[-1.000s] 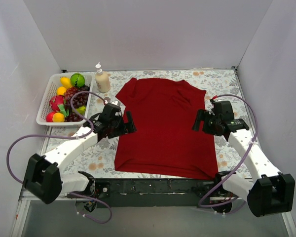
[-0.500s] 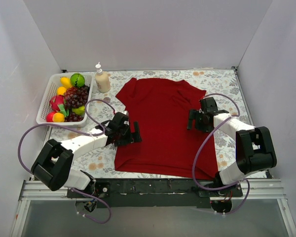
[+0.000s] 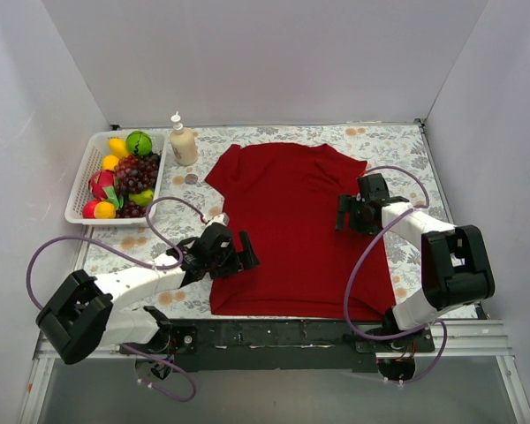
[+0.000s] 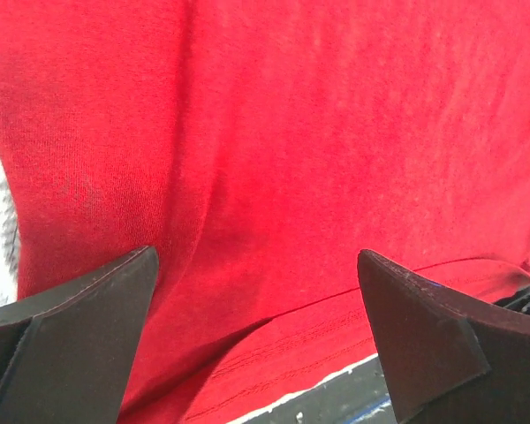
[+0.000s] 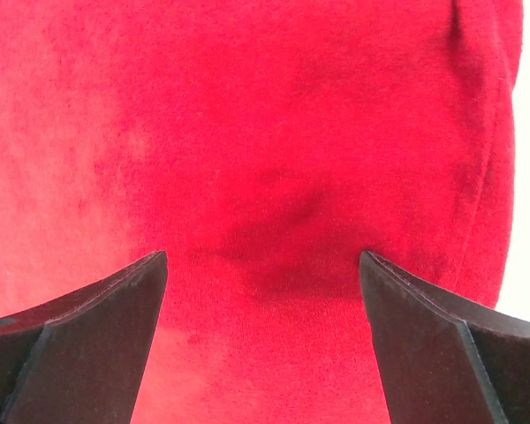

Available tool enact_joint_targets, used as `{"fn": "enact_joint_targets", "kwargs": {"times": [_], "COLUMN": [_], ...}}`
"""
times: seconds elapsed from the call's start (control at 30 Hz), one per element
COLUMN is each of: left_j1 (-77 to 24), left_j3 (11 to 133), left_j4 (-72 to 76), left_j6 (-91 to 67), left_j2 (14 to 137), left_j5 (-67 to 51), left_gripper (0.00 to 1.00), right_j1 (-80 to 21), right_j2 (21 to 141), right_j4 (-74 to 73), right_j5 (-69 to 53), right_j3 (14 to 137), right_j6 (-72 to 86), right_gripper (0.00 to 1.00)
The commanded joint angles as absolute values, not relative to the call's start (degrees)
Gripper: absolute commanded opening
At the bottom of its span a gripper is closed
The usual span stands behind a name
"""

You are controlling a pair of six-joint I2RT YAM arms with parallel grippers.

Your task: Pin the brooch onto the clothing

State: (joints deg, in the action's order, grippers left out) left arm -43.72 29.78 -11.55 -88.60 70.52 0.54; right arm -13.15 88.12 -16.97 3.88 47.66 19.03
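Cloth of dark red, a plain short-sleeved T-shirt (image 3: 291,225) of soft fabric, is spread flat on the table (image 3: 397,146), which is covered with a flowered sheet.

The left fingers (image 3: 244,254) are held wide open, and nothing is gripped between them. They are set low over the near left corner of the T-shirt. In the left wrist view, red cloth, the stitched hem and a strip of the dark table edge are seen between the two black tips. Whether the tips touch the cloth cannot be told.

The right fingers (image 3: 343,215) are also spread wide open, and nothing is gripped by them. They are placed over the right side of the T-shirt, close to the sleeve. In the right wrist view, red cloth with a soft dark fold is seen between the tips, and the edge of the T-shirt is seen just past the right-hand tip.

A tiny round silvery-white brooch (image 3: 191,178) is laid on the table, off the T-shirt and just beside its left sleeve. It is well apart from both pairs of fingers, far beyond the left fingers. A cream pump bottle (image 3: 184,141) is stood just past the brooch, farther again from the left fingers. A white plastic basket (image 3: 78,193) filled with coloured fruit (image 3: 128,172) is set out to the left of the left fingers and beyond them.
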Motion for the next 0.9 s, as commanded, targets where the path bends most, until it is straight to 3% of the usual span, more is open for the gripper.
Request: {"fn": "enact_joint_targets", "kwargs": {"times": [0.0, 0.2, 0.5, 0.63, 0.73, 0.87], "left_j1": [-44.65, -44.65, -44.56, -44.47, -44.56, -44.47], "left_j3": [25.31, 36.37, 52.99, 56.33, 57.04, 55.64], "left_j4": [-25.04, -28.20, -26.89, -25.76, -24.79, -23.91], "left_j6": [-92.55, -87.20, -80.60, -79.37, -78.75, -79.19], "left_j2": [68.91, 71.61, 81.91, 84.98, 86.57, 89.11], "left_j5": [2.19, 10.01, 11.95, 10.99, 8.80, 6.51], "left_gripper": [0.98, 0.98, 0.98, 0.98, 0.98, 0.98], "right_j1": [-13.10, -13.10, -13.01, -13.10, -13.10, -12.75], "right_j2": [85.35, 84.90, 100.00, 109.39, 115.02, 119.79], "right_j4": [-18.72, -18.90, -20.73, -21.09, -21.88, -21.89], "right_j5": [5.36, 5.09, 7.02, 8.00, 8.26, 9.85], "right_j3": [49.65, 58.78, 80.47, 89.08, 95.68, 101.77], "right_j6": [17.93, 16.88, 13.80, 12.05, 9.94, 8.27], "right_gripper": [0.96, 0.95, 0.91, 0.88, 0.79, 0.77]}}
